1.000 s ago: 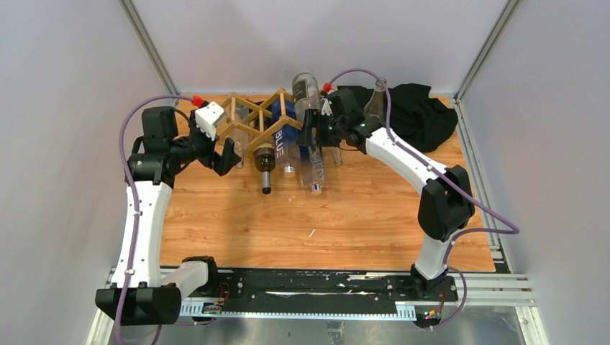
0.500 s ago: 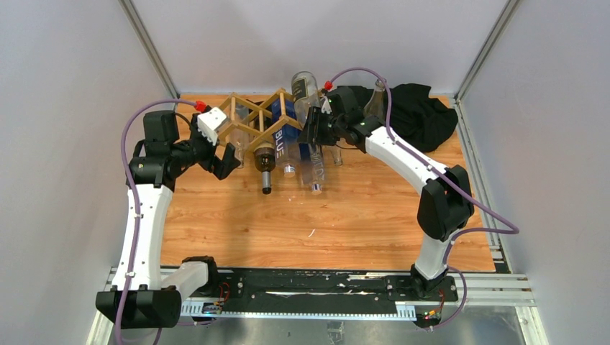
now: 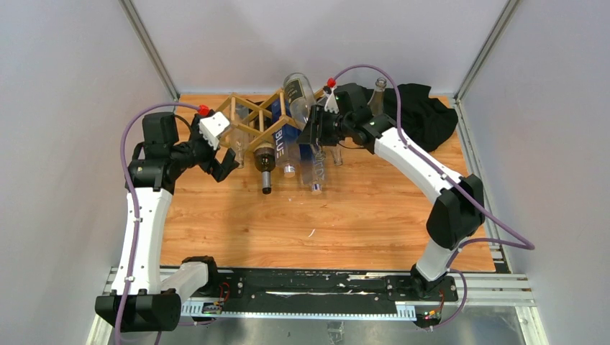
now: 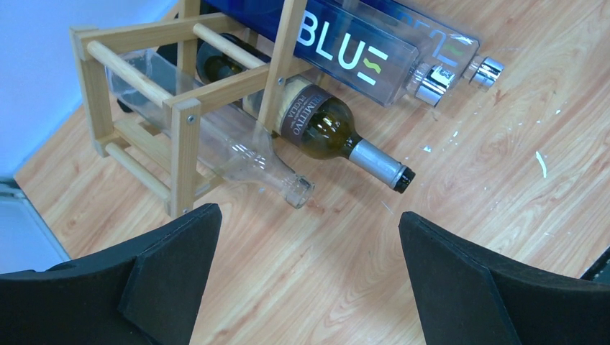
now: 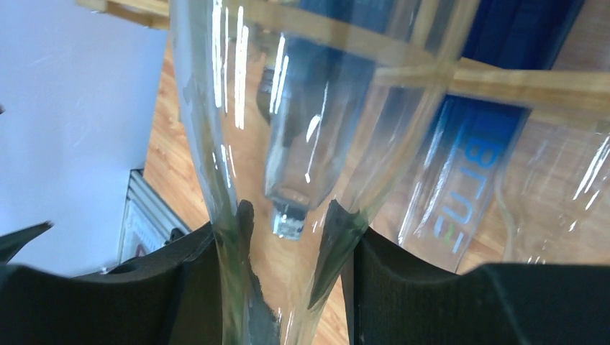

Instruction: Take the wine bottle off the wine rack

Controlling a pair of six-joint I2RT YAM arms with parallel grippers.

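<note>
The right gripper [image 5: 284,237] is clamped on the neck of a clear bottle [image 3: 297,92], tilted up at the right end of the rack [image 3: 248,118]. The left gripper [image 4: 309,244] hangs wide open by the rack's left end.

Near table [image 3: 360,215] open; bottle necks [image 3: 266,178] jut from wine rack [image 3: 247,123]; black cloth [image 3: 426,111] fills far-right corner.

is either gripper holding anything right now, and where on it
Right gripper is shut on the clear bottle at its neck; left gripper is open and empty.
</note>
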